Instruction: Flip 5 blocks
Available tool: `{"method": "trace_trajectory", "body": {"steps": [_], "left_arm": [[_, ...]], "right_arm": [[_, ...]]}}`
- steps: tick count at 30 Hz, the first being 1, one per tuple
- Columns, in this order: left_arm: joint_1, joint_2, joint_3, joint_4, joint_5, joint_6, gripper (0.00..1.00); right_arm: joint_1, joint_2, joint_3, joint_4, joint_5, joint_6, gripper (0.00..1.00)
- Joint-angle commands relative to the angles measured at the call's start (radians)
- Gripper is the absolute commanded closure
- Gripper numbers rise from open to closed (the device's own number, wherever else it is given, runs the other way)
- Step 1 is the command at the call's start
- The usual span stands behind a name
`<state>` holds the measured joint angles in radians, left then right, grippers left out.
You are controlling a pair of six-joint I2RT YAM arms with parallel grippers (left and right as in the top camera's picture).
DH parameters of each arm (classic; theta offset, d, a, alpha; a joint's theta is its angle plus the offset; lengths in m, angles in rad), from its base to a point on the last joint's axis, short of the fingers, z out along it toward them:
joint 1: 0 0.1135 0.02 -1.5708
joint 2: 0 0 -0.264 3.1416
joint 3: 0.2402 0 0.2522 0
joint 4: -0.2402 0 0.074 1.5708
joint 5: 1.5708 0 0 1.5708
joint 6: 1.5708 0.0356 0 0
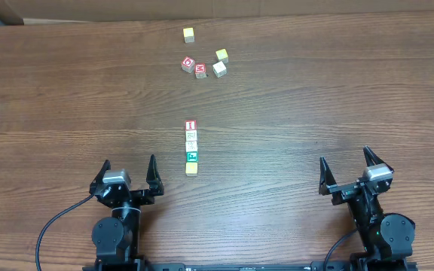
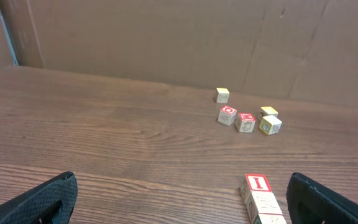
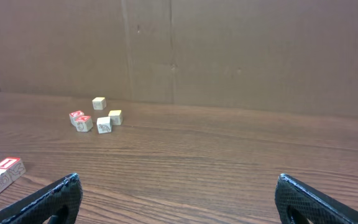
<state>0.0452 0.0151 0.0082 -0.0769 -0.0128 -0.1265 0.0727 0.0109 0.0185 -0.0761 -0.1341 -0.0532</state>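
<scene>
the five blocks (image 1: 191, 146) lie in a straight row on the table (image 1: 315, 98), each touching the next. the row sits between our two arms, nearer the left one. they are small wooden cubes with square edges and matte printed faces. the red-faced block (image 1: 191, 125), marked with an "i"-like sign, is at the far end. after it come two pale blocks, then the green-faced block (image 1: 192, 156), and the yellowish block (image 1: 192, 168) nearest us.

the left gripper (image 1: 129, 161) hovers near the table's front edge. its dark, pointed fingers (image 2: 42, 200), finely textured on the pads, are spread wide and grip no block. the right gripper (image 1: 345, 156) is spread just as wide and also holds nothing.

the table is brown with a wood grain that streaks from side to side. well beyond the row lies a loose cluster of cubes. the red "d" cube (image 1: 188, 63) is just beside the red "m" cube (image 1: 200, 70), with a white cube (image 1: 219, 69) and a yellow-topped cube (image 1: 221, 55) near them. a lone pale yellow cube (image 1: 189, 35) sits farther back. a brown cardboard wall (image 3: 229, 50) closes off the far side. a black cable (image 1: 51, 226) loops beside the left arm's base.
</scene>
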Motion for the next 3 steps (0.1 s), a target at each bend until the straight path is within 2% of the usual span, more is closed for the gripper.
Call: {"method": "trace_trajectory", "body": {"steps": [1, 3], "left_arm": [[-0.006, -0.011, -0.003, 0.001, -0.013, 0.019, 0.00], [-0.006, -0.011, -0.003, 0.001, -0.013, 0.018, 0.00]], "right_arm": [[-0.003, -0.008, -0.010, 0.003, -0.002, -0.003, 0.00], [-0.003, -0.008, -0.010, 0.003, -0.002, -0.003, 0.00]]}}
